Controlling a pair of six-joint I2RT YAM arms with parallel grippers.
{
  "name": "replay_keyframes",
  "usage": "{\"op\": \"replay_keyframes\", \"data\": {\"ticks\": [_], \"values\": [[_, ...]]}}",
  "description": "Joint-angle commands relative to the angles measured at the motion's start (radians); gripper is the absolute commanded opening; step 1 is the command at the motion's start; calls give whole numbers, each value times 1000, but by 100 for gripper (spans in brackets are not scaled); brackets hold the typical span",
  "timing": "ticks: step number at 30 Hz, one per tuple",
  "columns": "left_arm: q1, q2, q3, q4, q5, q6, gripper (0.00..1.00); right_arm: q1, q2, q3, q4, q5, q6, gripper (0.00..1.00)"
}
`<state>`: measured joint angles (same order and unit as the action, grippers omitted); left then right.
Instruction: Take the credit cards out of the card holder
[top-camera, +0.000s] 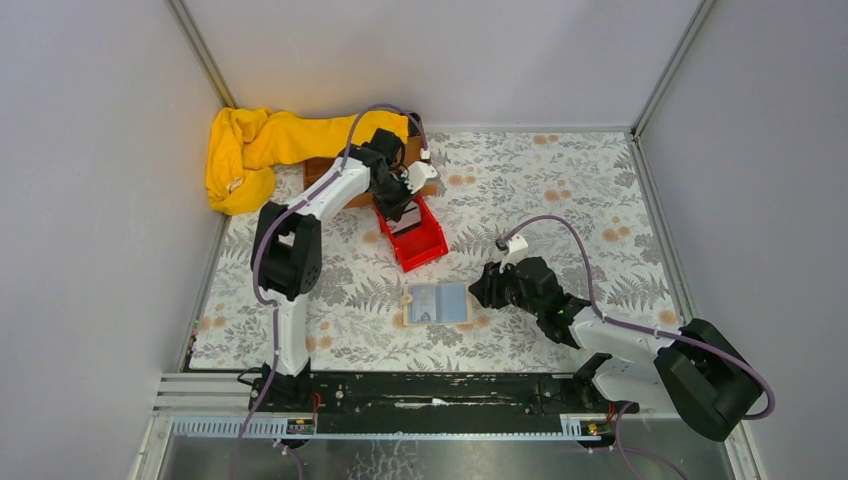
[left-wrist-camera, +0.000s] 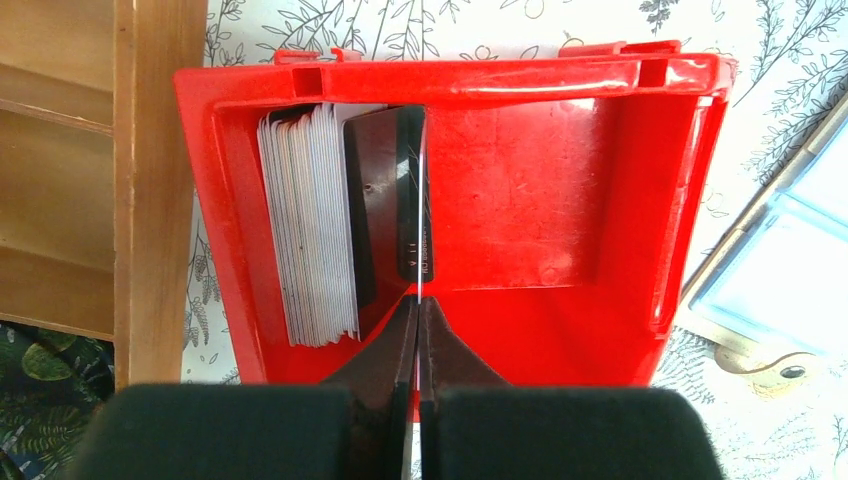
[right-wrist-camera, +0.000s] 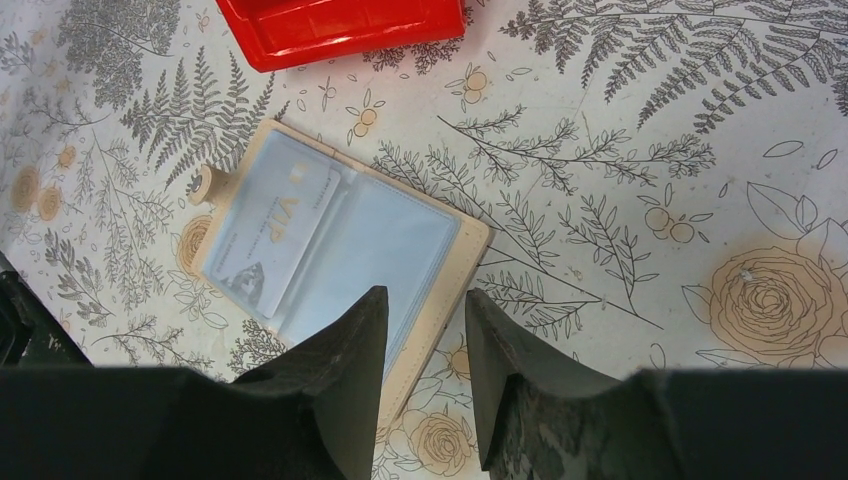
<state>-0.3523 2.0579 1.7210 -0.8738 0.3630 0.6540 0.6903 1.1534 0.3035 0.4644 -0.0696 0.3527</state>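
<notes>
We judge the step in hand to be the drop-off: a card has been carried to the bin and only needs letting go. At 10 o'clock on the table lies a soft, crumpled yellow cloth (top-camera: 245, 150), and at its 3 o'clock a brown wooden tray (left-wrist-camera: 60, 150) with plain slats. Just beside the tray sits the bin (left-wrist-camera: 520, 180), glossy red moulded plastic with sloped walls. The left gripper (left-wrist-camera: 418, 305) hangs over it, fingers pressed together on a thin card (left-wrist-camera: 422, 200) seen edge-on. At that card's 9 o'clock stand the other cards (left-wrist-camera: 310, 230), a tight upright stack of stiff whitish ones with a shiny dark one (left-wrist-camera: 380, 200) against it. The next move, we think, calls for parting those fingers so the thin card falls against the stack. At the bin's 5 o'clock the holder (right-wrist-camera: 400, 240) lies open and flat on the leaf-printed table: beige rim, round snap tab, clear blue-tinted sleeves, one pale card (right-wrist-camera: 270, 235) inside. So the job is not finished. At the holder's 3 o'clock the right gripper (right-wrist-camera: 427, 305) stands with fingers apart, astride the beige edge; whether they touch it, we cannot tell.
</notes>
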Motion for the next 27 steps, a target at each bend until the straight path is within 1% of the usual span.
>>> {"op": "replay_keyframes", "data": {"ticks": [1,10,16,18,27], "values": [[3,24,52,-37,-18,6,0,-11,13,14,64,-1,0,41],[3,50,99,-50,-28,-21,0,-12,35,19,76,-22,2,41],[3,19,78,-7,-53,-37,0,-12,42,19,81,-30,5,41],[2,12,73,-4,-51,-37,5,-12,42,17,83,-30,5,41],[3,13,65,7,-52,-43,7,-13,51,16,85,-32,6,41]]}}
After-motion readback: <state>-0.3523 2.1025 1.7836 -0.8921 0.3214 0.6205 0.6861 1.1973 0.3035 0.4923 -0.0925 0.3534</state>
